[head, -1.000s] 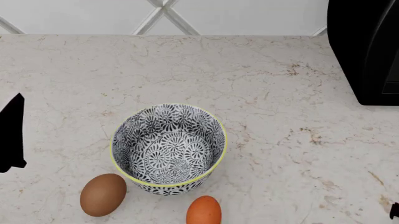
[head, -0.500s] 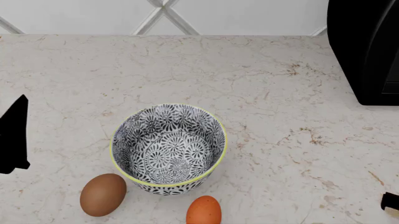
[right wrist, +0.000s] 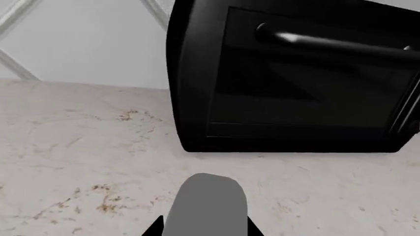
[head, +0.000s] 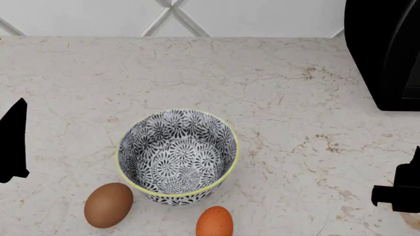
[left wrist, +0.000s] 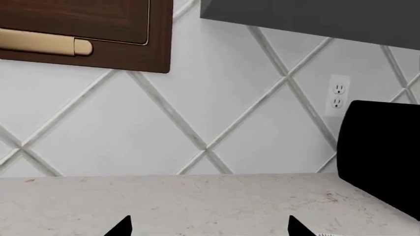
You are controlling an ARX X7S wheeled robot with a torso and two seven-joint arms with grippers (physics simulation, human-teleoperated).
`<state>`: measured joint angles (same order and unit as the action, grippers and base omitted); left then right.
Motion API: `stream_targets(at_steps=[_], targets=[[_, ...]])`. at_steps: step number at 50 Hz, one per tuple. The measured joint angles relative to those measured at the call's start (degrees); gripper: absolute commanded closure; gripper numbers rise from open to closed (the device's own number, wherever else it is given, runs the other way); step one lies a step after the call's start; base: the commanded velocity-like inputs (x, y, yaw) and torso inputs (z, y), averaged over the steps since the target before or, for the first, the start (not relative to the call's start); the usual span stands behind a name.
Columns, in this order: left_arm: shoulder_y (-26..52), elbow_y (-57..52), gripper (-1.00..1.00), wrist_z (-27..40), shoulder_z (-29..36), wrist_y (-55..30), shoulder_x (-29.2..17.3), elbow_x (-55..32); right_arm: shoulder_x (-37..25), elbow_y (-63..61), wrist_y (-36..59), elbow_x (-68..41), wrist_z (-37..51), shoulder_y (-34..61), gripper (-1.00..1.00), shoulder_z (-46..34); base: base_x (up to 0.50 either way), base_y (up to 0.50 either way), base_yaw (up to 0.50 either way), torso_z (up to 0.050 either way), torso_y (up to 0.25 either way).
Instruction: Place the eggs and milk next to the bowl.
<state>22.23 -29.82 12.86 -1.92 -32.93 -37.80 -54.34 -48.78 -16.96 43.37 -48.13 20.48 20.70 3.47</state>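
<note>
The patterned bowl [head: 177, 156] with a yellow rim stands mid-counter, empty. Two eggs lie close in front of it: a brown egg [head: 108, 204] at its front left and an orange egg [head: 215, 222] at its front. My left gripper [head: 13, 142] hangs open at the left edge, well apart from the bowl; the left wrist view shows its fingertips wide apart [left wrist: 208, 228] over bare counter. My right gripper [head: 397, 196] is at the right edge, far from the bowl. In the right wrist view its jaws [right wrist: 204, 228] close on a pale grey rounded body [right wrist: 206, 201], apparently the milk; cap and label are hidden.
A large black appliance [head: 387, 54] with a bar handle [right wrist: 328, 42] stands at the back right, against the tiled wall. A wall outlet [left wrist: 337, 96] and a brown cabinet door [left wrist: 85, 34] show above the counter [head: 295, 98] in the left wrist view.
My right gripper has come further into the head view from the lower right corner, moving up along the right edge. Left gripper, bowl and eggs stay about where they were.
</note>
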Motion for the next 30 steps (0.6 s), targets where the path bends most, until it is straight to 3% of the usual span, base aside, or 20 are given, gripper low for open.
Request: stream_targets(at_steps=[30], targets=[[1.65, -1.53, -1.0, 2.01, 0.19, -1.68, -0.93, -1.25, -3.06, 6.88, -5.93, 2.82, -21.98, 11.3, 1.0, -10.37, 0.0, 0.0, 0.0, 0.0, 0.0]])
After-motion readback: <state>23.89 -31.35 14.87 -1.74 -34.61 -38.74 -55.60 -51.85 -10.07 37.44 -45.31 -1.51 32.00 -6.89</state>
